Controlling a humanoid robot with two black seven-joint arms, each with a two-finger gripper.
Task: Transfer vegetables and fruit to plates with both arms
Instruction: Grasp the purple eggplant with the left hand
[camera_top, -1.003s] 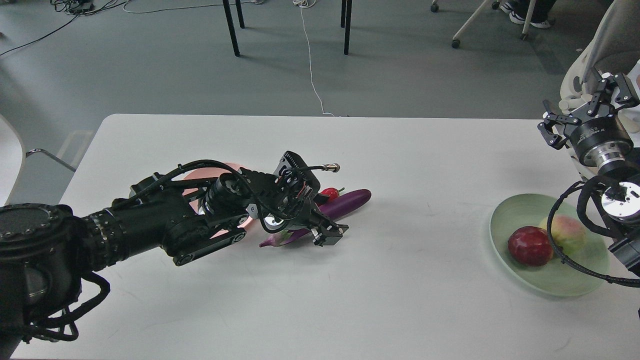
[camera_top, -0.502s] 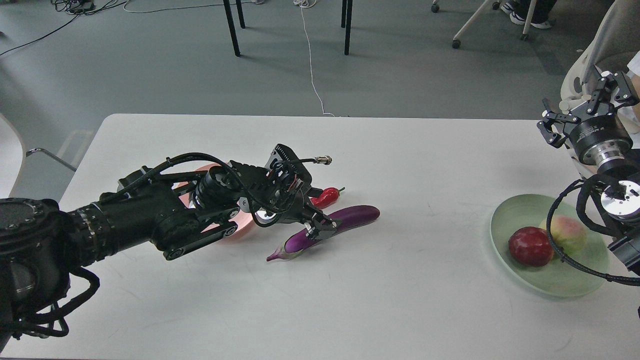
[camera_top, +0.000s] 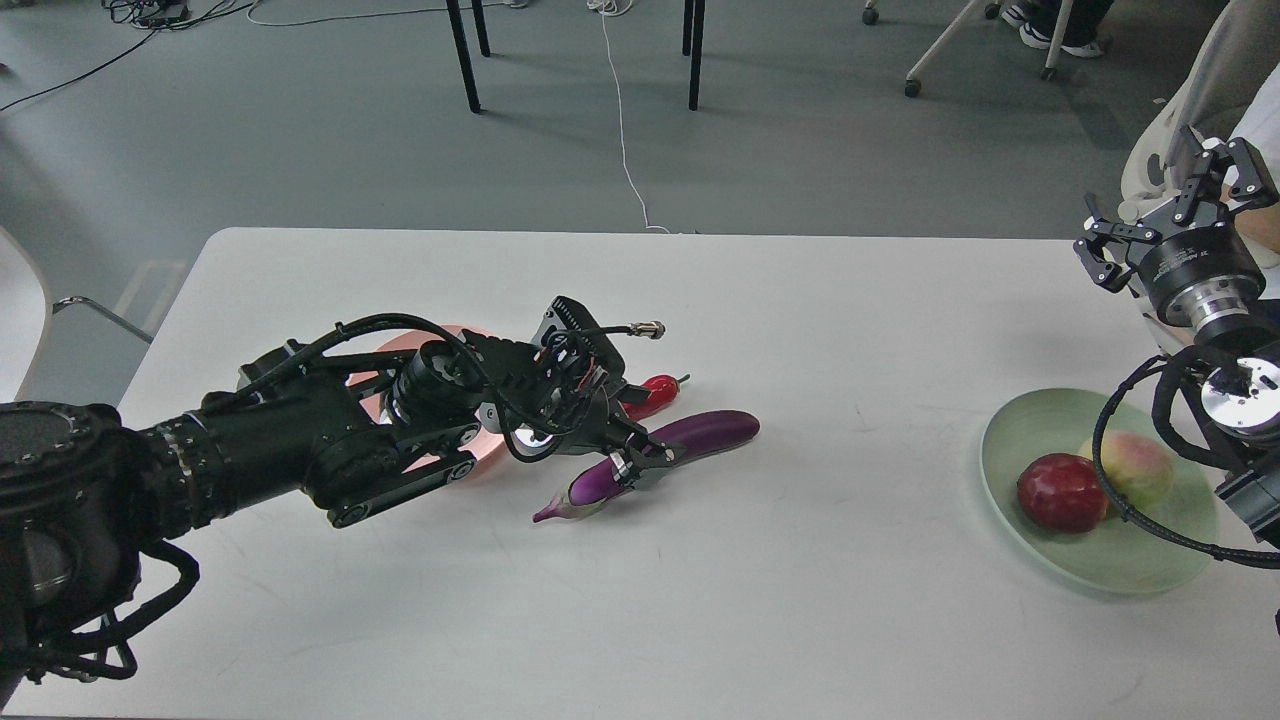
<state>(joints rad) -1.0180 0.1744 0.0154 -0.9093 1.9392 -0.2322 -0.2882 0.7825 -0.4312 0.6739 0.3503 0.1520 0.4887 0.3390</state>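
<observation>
Where left hand (camera_top: 640, 462) meets eggplant (camera_top: 665, 452), chili (camera_top: 652, 392) just behind.

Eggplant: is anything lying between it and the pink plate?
Only the left arm itself. The eggplant lies right of the pink plate, the left tool closing around it; the chili pepper sits just behind, off the path.

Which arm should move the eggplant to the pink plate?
Left. Its gripper is already at the eggplant, beside the pink plate. The right gripper is raised far off.

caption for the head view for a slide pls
Left end effector at the eggplant; red apple and peach already on green plate.
</observation>
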